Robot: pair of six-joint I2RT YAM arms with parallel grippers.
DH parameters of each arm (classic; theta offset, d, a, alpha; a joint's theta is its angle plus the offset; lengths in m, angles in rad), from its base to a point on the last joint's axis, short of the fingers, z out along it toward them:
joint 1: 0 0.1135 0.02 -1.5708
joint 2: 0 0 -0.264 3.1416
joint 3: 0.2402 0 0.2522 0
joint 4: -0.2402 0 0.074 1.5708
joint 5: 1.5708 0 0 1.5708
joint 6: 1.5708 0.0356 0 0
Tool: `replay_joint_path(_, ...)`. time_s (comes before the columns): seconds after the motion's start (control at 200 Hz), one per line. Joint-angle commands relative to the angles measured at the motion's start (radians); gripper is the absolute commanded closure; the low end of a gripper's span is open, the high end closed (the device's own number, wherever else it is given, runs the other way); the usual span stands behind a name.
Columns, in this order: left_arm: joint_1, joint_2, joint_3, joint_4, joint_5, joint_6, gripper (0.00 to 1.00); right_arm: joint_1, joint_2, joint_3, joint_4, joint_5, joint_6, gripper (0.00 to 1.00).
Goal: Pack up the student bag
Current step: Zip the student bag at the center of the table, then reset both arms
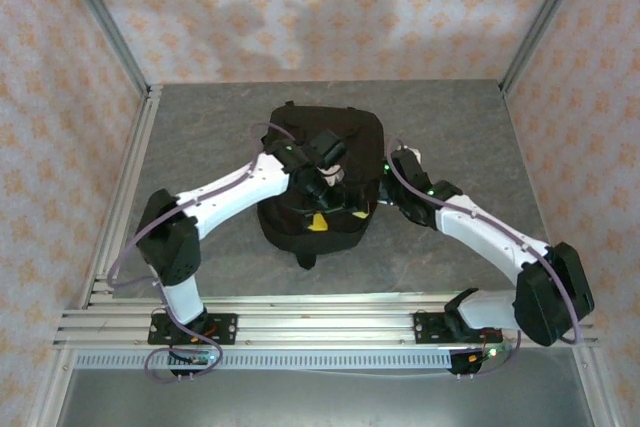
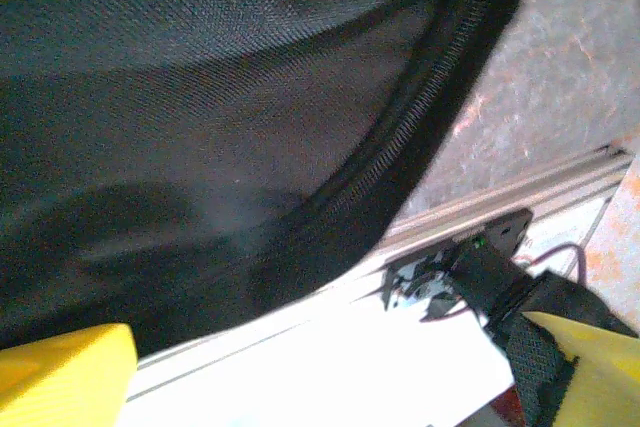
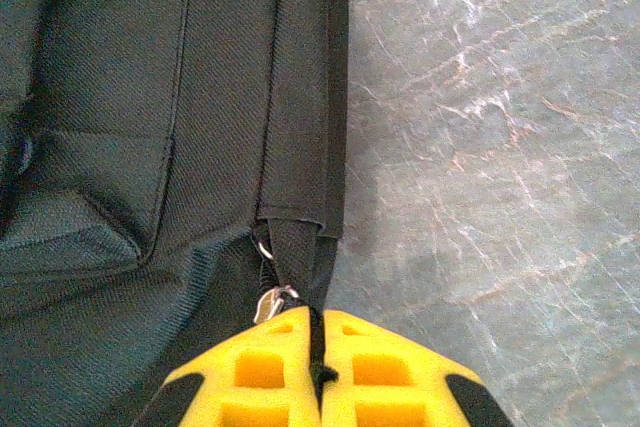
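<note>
Grey mottled tabletop [image 1: 200,127]. Left gripper [image 2: 325,347], spread wide, hung over the near part of the large black soft fabric backpack [image 1: 355,132], which lay at table centre. Right gripper [image 3: 318,322] was pressed together on a black fabric pull tab [image 3: 298,247] at the backpack's right side.

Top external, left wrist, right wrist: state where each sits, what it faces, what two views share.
Top external: above and behind the arms, looking down on the table and student bag; both arms show.
Left wrist: against the bag's fabric and zip, facing the near rail; open left end effector at the bottom.
Right wrist: beside the bag, looking down; right end effector shut on its black strap.
Shared: all three see bag and table.
</note>
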Motion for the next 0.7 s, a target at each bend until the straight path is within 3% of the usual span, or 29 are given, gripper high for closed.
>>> replay_joint_path(0.0,0.011,-0.112,0.059,-0.114,-0.116,0.120,0.00,-0.010,-0.070,-0.030,-0.061,0.084,-0.007,1.00)
replay_joint_path(0.175,0.079,-0.226,0.017,-0.102,-0.247,0.173,0.00,-0.056,-0.098,-0.052,-0.069,0.103,-0.011,1.00)
replay_joint_path(0.425,0.245,-0.403,-0.108,-0.014,-0.339,0.211,0.00,-0.130,-0.015,0.036,-0.089,-0.036,-0.073,1.00)
replay_joint_path(0.455,0.262,-0.417,-0.116,-0.010,-0.349,0.219,0.00,-0.130,-0.020,0.050,-0.101,-0.048,-0.079,0.91)
replay_joint_path(0.515,0.284,-0.441,-0.125,-0.010,-0.394,0.227,0.00,-0.130,-0.041,0.083,-0.136,-0.085,-0.090,0.58)
replay_joint_path(0.55,0.293,-0.455,-0.130,-0.004,-0.427,0.229,0.00,-0.125,-0.062,0.100,-0.164,-0.086,-0.086,0.29)
replay_joint_path(0.565,0.295,-0.461,-0.131,-0.001,-0.441,0.230,0.00,-0.123,-0.072,0.107,-0.175,-0.084,-0.086,0.07)
replay_joint_path(0.575,0.295,-0.467,-0.132,0.001,-0.451,0.232,0.00,-0.122,-0.075,0.110,-0.180,-0.085,-0.087,0.01)
replay_joint_path(0.696,0.296,-0.569,-0.188,0.070,-0.658,0.237,0.00,-0.098,-0.160,0.176,-0.259,-0.169,-0.186,0.01)
